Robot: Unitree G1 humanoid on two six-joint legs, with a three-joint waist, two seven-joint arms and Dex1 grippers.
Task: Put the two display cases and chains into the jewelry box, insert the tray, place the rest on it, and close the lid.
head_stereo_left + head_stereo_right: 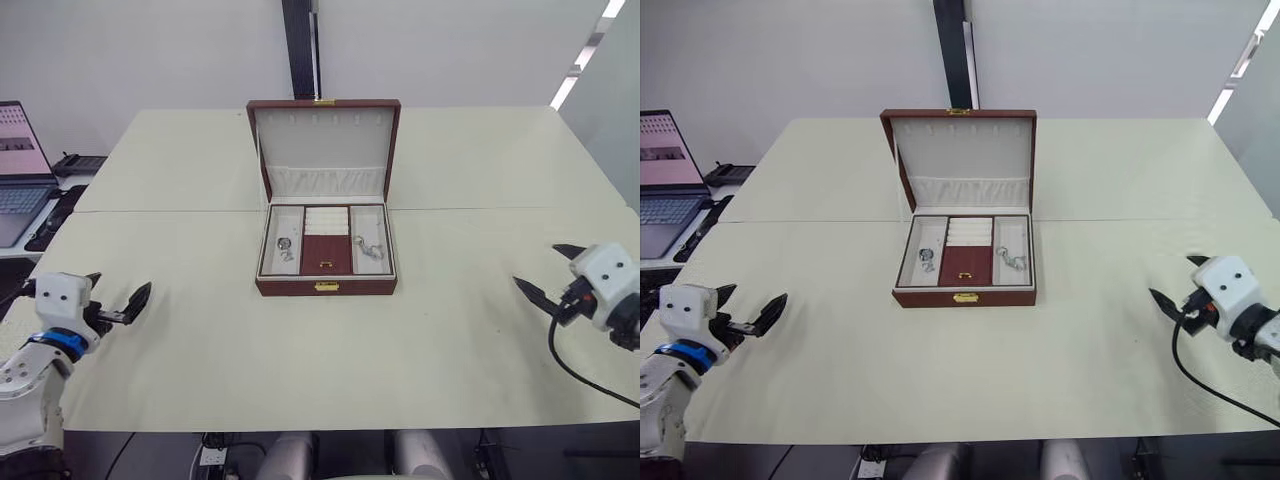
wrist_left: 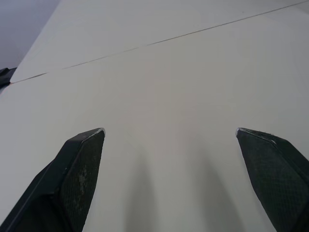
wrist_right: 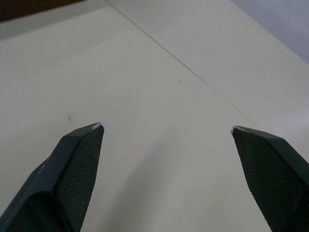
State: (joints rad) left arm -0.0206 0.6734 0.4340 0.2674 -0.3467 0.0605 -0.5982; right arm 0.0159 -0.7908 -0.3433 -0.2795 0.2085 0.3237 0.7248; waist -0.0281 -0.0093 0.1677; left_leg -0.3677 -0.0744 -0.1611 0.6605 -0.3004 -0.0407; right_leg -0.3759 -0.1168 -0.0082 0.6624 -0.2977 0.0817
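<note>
Jewelry box (image 1: 326,286) is seen lid (image 1: 324,150) up, tray (image 1: 325,241) seated, midway between left gripper (image 1: 118,298) and right gripper (image 1: 548,272), well apart from both; 2 grippers are held spread, empty.

My wrists: white boxy housings w/ small dark dots. L arm (image 1: 30,370) white, blue ring. R arm (image 1: 610,290) trails black cable. Fingers (image 2: 77,174) black, tapered, textured pads, pale worn tips.
</note>
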